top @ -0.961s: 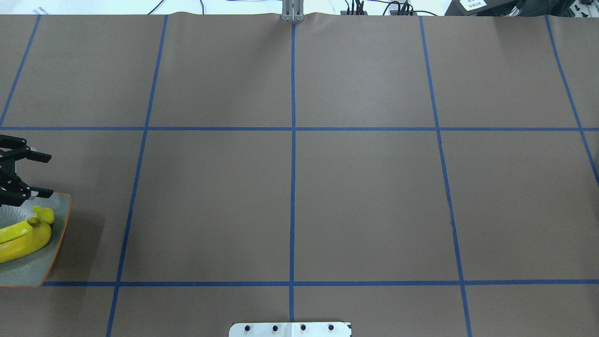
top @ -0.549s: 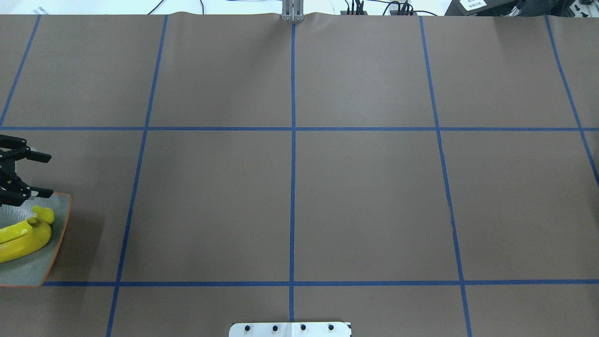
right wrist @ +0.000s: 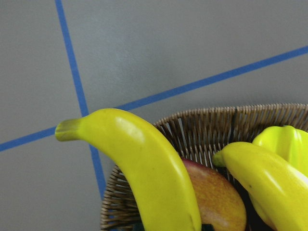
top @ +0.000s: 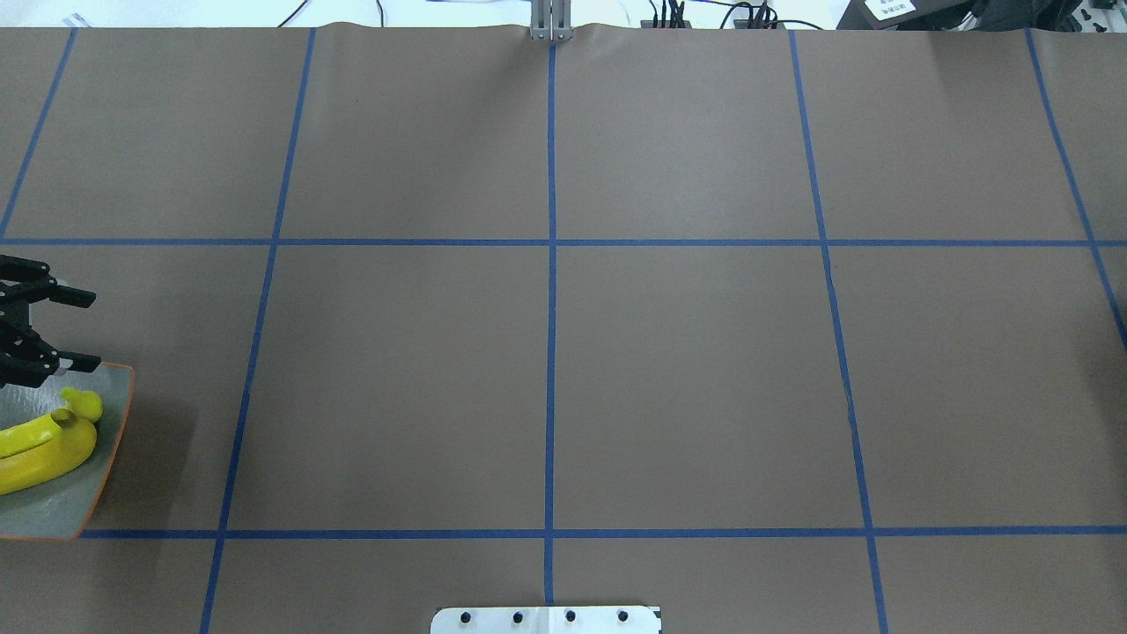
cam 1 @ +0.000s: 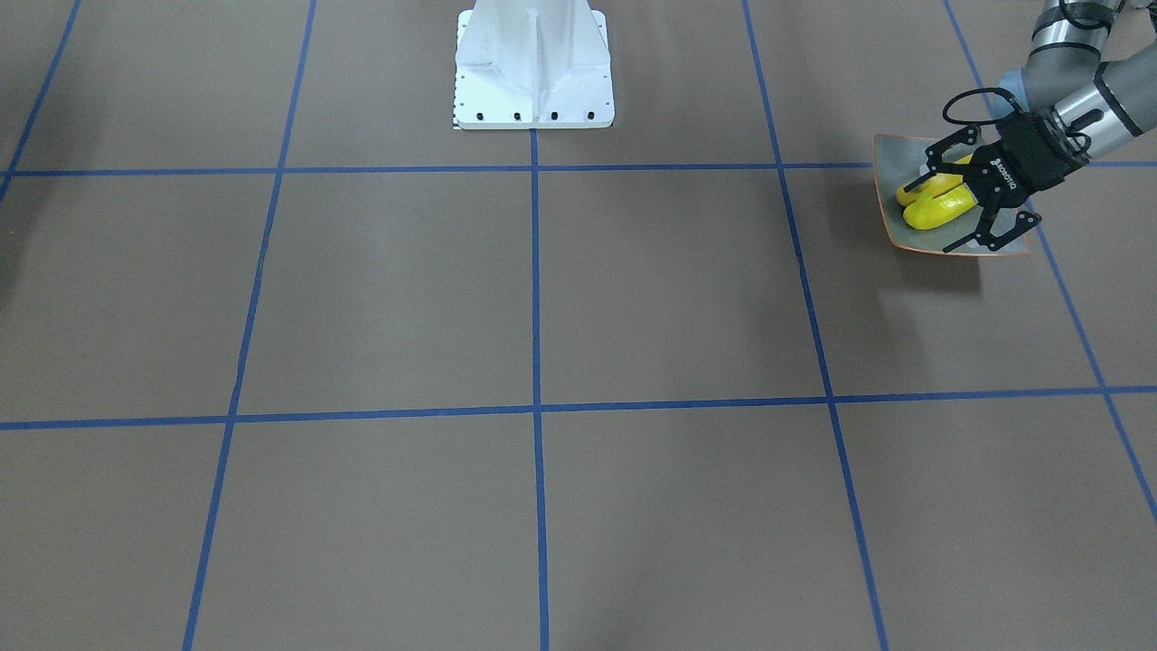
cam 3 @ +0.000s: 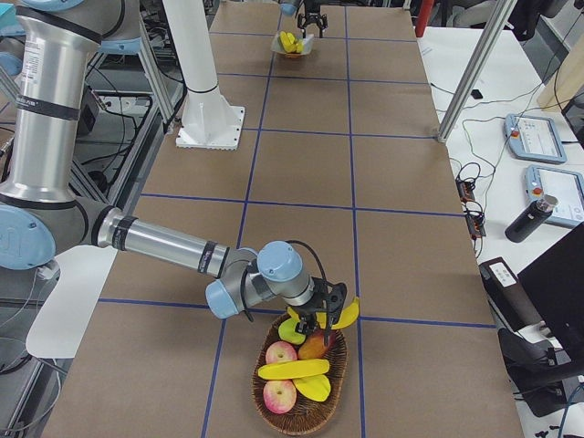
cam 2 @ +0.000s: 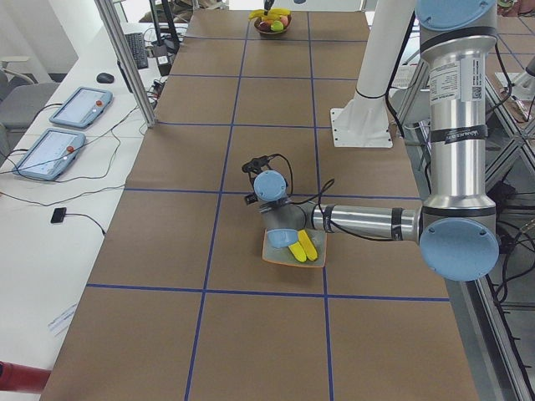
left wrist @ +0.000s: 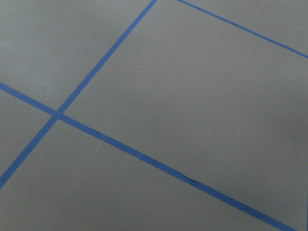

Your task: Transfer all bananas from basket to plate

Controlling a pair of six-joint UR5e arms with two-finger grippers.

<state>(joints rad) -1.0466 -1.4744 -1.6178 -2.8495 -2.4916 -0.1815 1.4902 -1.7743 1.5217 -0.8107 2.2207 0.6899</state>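
Two yellow bananas (top: 44, 445) lie side by side on the grey-green plate (top: 99, 480) at the table's left end; both also show in the front view (cam 1: 935, 210). My left gripper (top: 88, 329) is open and empty just above the plate's (cam 1: 890, 185) far edge. In the exterior right view my right gripper (cam 3: 319, 319) is over the wicker basket (cam 3: 265, 415) and shut on a raised banana (cam 3: 348, 315), holding it. The right wrist view shows that banana (right wrist: 144, 159) over the basket rim (right wrist: 192, 127), and another banana (right wrist: 262, 180).
The basket also holds two apples (cam 3: 279, 396), a peach-coloured fruit (cam 3: 315, 347) and more bananas (cam 3: 292, 370). The robot base (cam 1: 533, 63) stands at mid-table. Blue tape lines cross the brown table cover. A side table carries tablets (cam 2: 48, 154) and cables.
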